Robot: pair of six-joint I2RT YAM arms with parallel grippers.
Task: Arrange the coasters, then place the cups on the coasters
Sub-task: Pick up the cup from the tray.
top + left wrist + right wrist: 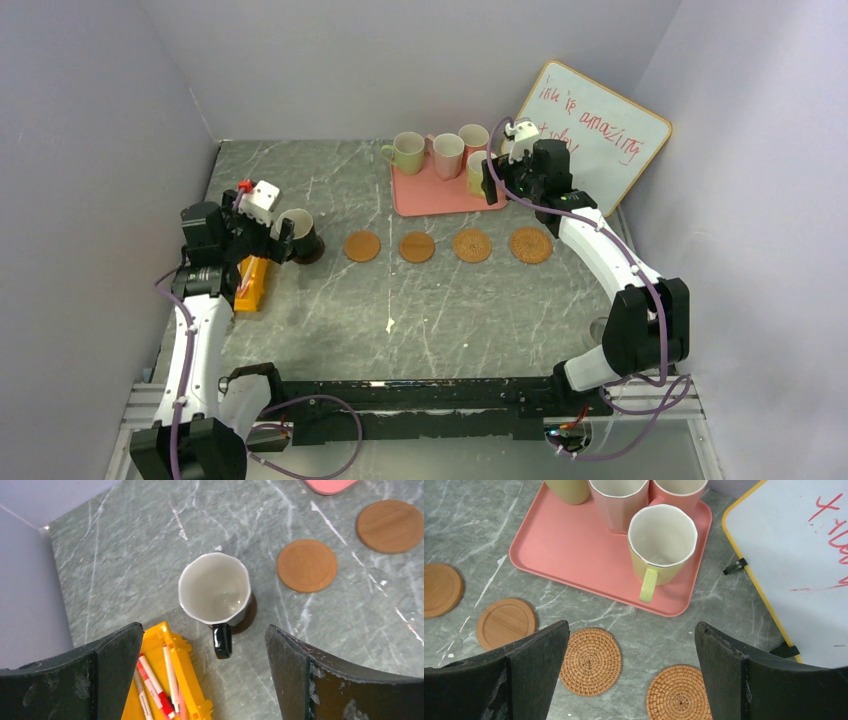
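Five round coasters lie in a row across the grey marbled table (300, 180): a dark brown disc (251, 614) at the left end, then two smooth tan wooden discs (362, 246) and two orange woven discs (530, 245), so the arranging looks done. One cup of five is placed. The dark brown ceramic mug (215, 587) with a pale inside stands off-centre on the dark disc. Its handle points toward the left gripper (204, 632), whose fingers are spread wide and touch nothing.

Four mugs wait on the pink rectangular tray (549, 560) at the back. The right gripper (631, 630) hovers just before the nearest pale green mug (663, 545), equally spread and empty. Two pink-cream mugs (447, 155) and a second green mug (408, 152) crowd close behind it, which may hamper the fingers.

A yellow box of marker pens (170, 680) lies just beside the dark mug. A yellow-framed whiteboard (600, 130) leans at the right wall beside the tray.
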